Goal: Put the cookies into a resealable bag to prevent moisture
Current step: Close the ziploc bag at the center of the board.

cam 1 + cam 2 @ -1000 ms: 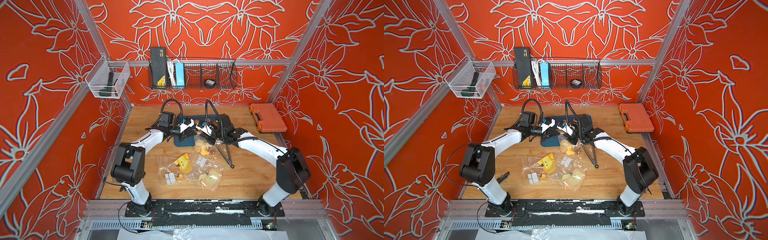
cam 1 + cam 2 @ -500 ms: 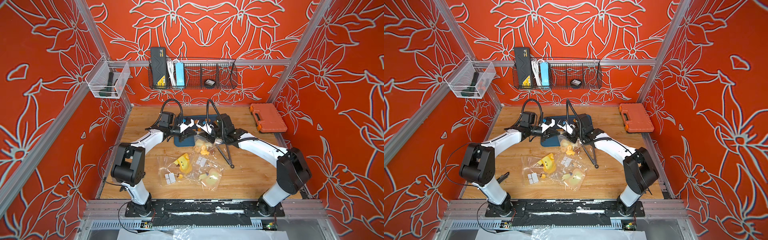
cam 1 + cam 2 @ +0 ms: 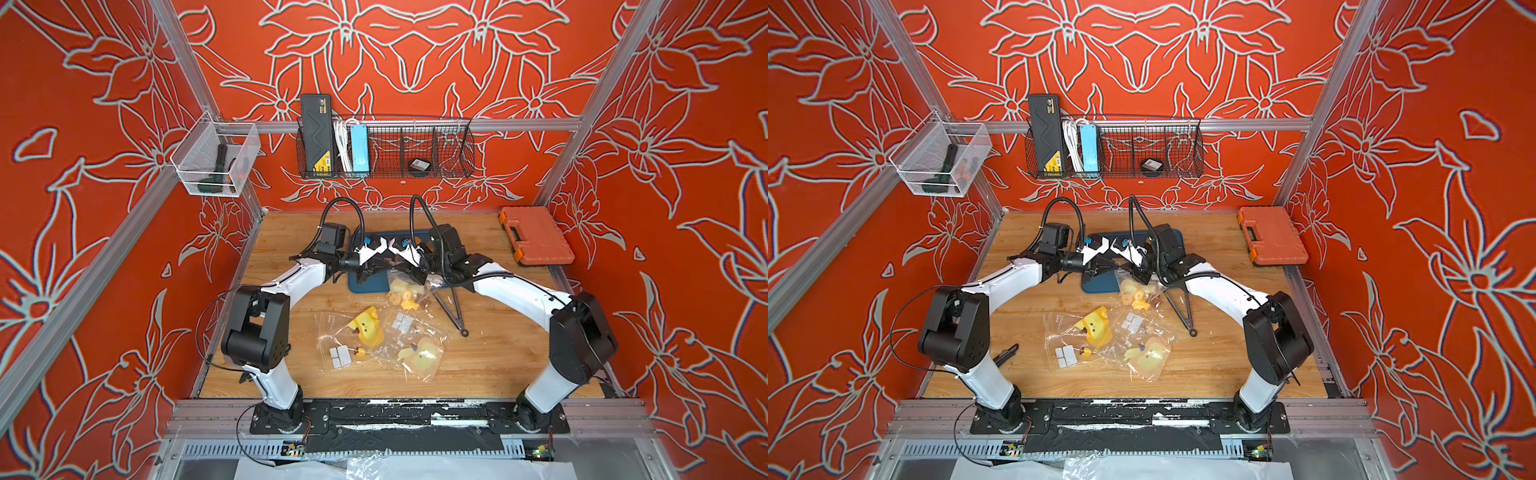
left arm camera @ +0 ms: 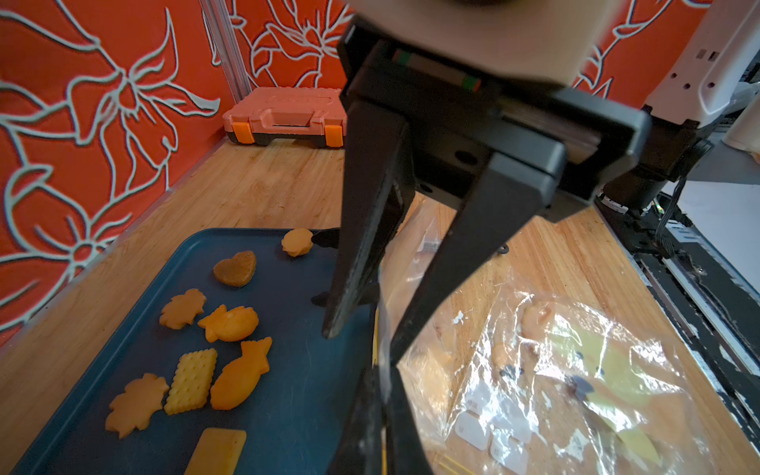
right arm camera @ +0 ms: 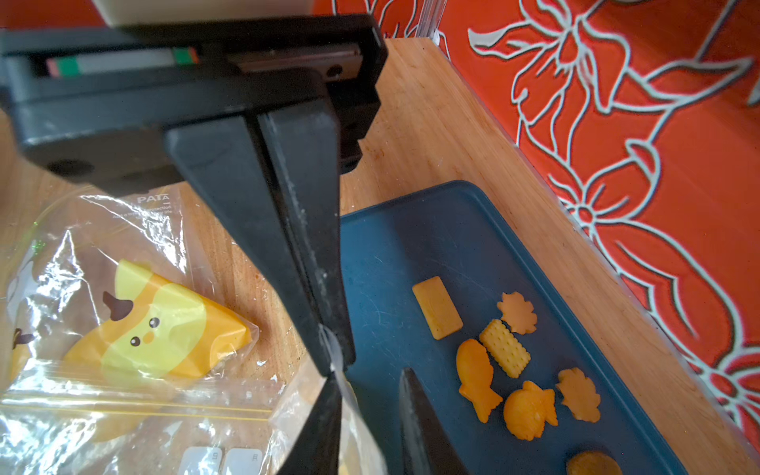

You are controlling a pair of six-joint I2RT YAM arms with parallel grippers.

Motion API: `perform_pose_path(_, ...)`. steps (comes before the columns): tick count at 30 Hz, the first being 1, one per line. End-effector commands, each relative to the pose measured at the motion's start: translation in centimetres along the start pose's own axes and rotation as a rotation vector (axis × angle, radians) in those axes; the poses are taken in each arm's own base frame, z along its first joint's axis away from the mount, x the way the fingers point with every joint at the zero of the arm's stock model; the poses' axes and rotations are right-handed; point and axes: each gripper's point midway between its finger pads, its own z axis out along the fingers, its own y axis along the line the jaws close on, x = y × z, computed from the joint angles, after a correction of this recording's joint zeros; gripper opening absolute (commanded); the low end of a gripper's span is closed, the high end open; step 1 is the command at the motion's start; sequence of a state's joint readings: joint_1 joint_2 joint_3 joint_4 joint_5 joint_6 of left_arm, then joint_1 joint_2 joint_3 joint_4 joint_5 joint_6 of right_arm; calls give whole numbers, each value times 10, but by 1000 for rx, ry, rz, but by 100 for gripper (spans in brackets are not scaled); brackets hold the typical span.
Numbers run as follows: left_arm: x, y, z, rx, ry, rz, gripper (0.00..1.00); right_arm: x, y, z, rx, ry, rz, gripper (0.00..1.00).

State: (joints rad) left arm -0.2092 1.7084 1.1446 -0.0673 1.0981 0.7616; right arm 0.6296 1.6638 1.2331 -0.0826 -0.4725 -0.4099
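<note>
While the bench (image 4: pixel 267 193) carries the blue tray (image 4: pixel 296 411) at lower left of the left wrist view, the resealable bag (image 4: pixel 534 370) lies just beside it, lip pinched by the closed left gripper (image 5: pixel 335 362). The right gripper (image 4: pixel 362 345), jaws apart and empty, should probably take the opposite lip and spread the mouth before fetching the cookies (image 4: pixel 230 325); a neighbouring bag (image 5: pixel 156 329) reads "PATA".

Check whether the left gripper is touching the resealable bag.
Touching. The right wrist view shows the left gripper shut on the resealable bag's clear rim.

Left end effector (image 5: pixel 335 358) is pinched closed, nearly tip-to-tip with right end effector (image 4: pixel 362 344), its jaws slightly apart.
</note>
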Motion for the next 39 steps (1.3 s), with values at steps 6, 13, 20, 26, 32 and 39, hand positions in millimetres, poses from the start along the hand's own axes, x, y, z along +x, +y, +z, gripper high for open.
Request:
perform_pose_path(6,-15,-4,-5,15,-28,35,0,-8,7,2,-54,-1,-5,0)
perform_pose_path(13,-15,-4,-5,15,-28,37,0,-4,1,-1,6,-4,-1,0)
perform_pose_path(20,-14,-4,-5,14,-26,35,0,-1,-4,-3,46,3,-6,0)
perform_pose_path(26,-14,-4,-5,15,-26,35,0,5,-8,-4,77,24,-11,12)
perform_pose_path(32,-14,-3,-6,15,-27,35,0,6,-9,-8,90,26,-8,15)
perform_pose_path(39,-14,-4,-6,14,-26,35,0,7,-9,-10,95,19,-2,0)
